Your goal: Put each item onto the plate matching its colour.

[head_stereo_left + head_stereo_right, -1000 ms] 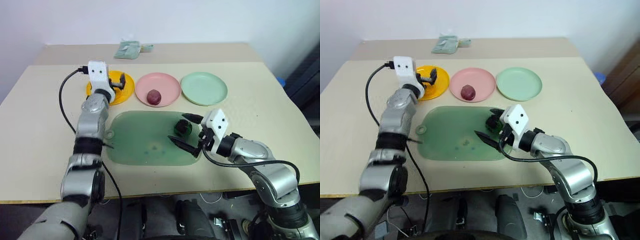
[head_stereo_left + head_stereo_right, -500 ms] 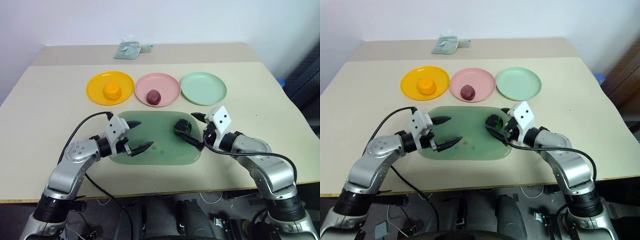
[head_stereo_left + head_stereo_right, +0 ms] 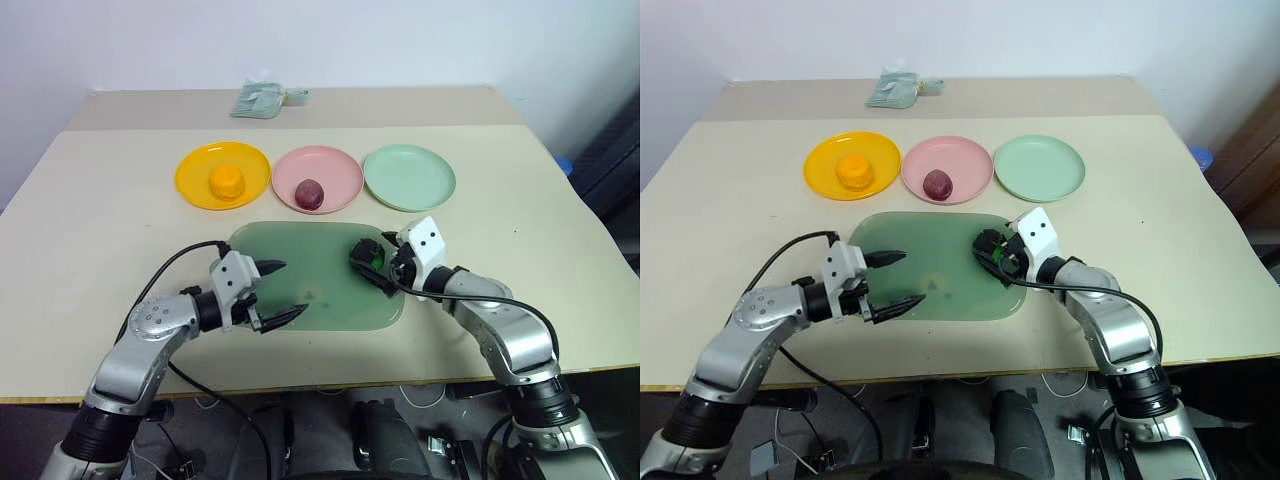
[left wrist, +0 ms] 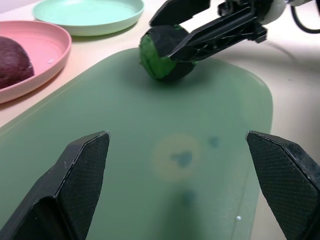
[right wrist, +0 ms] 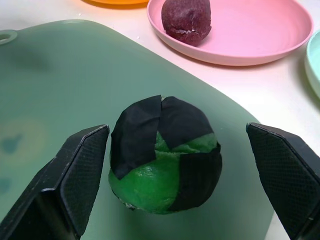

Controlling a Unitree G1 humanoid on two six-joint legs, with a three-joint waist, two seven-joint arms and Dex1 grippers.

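I see both arms bent low over the green board (image 3: 300, 280). My left gripper (image 3: 278, 292) is wide open and empty near its left edge. My right gripper (image 3: 378, 262) is wide open around the green lump (image 5: 165, 155) near the right edge, not closed. Three plates (image 3: 408, 178) stand behind; two lumps (image 3: 226, 182) lie on them.

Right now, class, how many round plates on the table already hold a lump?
2. The yellow-orange round plastic plate holds the orange-yellow lump; the pale pink round plate holds the dark maroon lump. The mint green round plate holds none.
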